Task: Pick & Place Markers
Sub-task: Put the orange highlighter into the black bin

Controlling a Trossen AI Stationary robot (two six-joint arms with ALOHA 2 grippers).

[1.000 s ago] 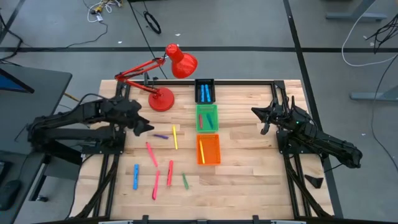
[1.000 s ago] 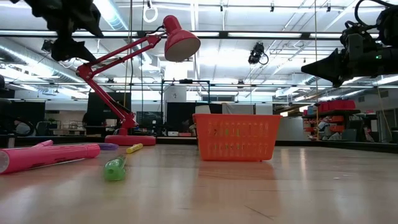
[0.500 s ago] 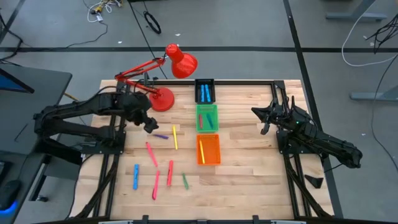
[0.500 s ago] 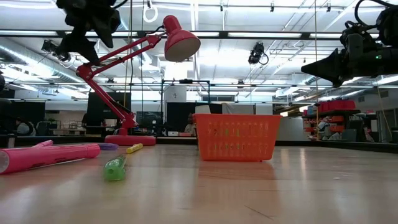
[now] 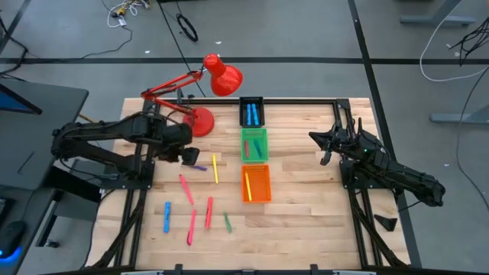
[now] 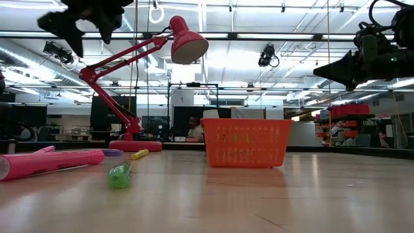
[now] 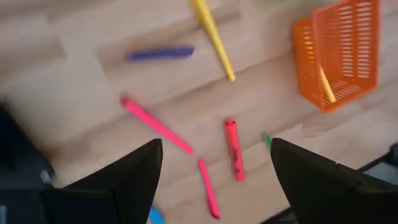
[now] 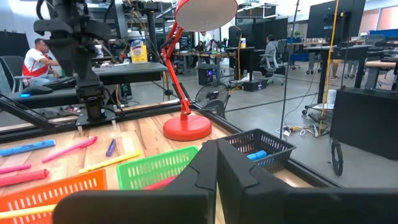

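Partly done: a few markers [image 5: 251,114] already sit in the trays [image 5: 254,144], seven lie loose on the counter [image 5: 306,214], the left claw [image 5: 189,158] hovers wide open and empty just beside the purple marker [image 5: 199,167], right claw [image 5: 324,142] parked shut.

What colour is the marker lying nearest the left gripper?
Purple marker, beside the open left gripper; clearest in the high view.
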